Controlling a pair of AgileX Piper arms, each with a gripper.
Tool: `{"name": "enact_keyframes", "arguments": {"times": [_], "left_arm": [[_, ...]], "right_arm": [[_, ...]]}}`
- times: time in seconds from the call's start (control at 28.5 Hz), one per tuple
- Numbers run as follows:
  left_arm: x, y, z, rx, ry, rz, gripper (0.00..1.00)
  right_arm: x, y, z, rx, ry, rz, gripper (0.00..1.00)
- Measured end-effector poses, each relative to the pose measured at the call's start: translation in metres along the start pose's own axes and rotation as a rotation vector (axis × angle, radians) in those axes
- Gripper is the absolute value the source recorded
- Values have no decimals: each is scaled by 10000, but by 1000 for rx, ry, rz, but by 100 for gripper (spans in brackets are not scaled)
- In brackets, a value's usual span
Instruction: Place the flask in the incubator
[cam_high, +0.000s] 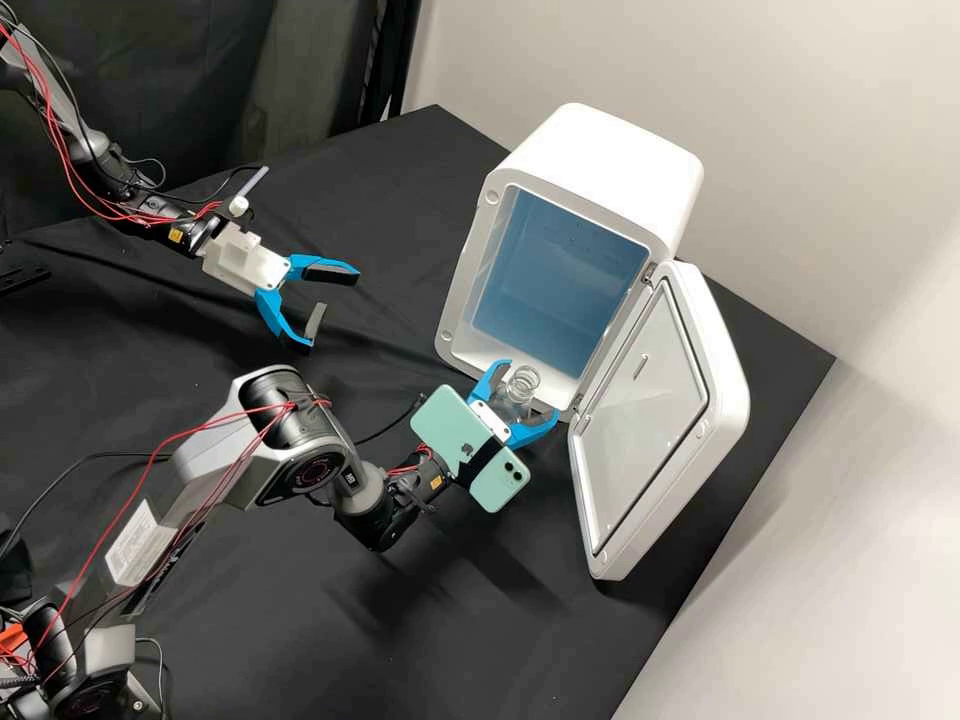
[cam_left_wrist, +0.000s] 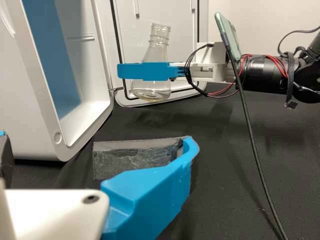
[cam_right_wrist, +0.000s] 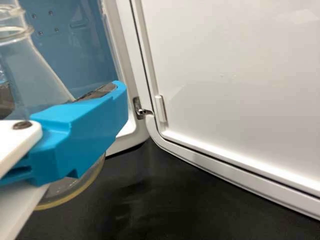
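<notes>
Our right gripper (cam_high: 514, 404) is clamped on the clear glass conical flask (cam_high: 521, 384), which we hold upright above the bench at the lower lip of the white, blue-lined incubator (cam_high: 600, 160). The incubator's white door (cam_high: 655, 420) stands wide open just beside the flask. A mint-green phone (cam_high: 465, 440) sits on that wrist. Our left gripper (cam_high: 332, 304) hangs spread wide and empty, well apart, over the black bench (cam_high: 300, 620).

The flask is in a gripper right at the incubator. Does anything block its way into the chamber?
Nothing visible does. The right gripper holds the flask upright just before the open mouth of the incubator, whose door is swung wide to one side. The left gripper hangs apart, off the path.
</notes>
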Motion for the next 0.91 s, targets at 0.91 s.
{"name": "enact_keyframes", "arguments": {"times": [0.91], "left_arm": [[-27, -18, 9, -5, 1, -7, 100]], "right_arm": [[643, -342, -102, -9, -7, -75, 0]]}}
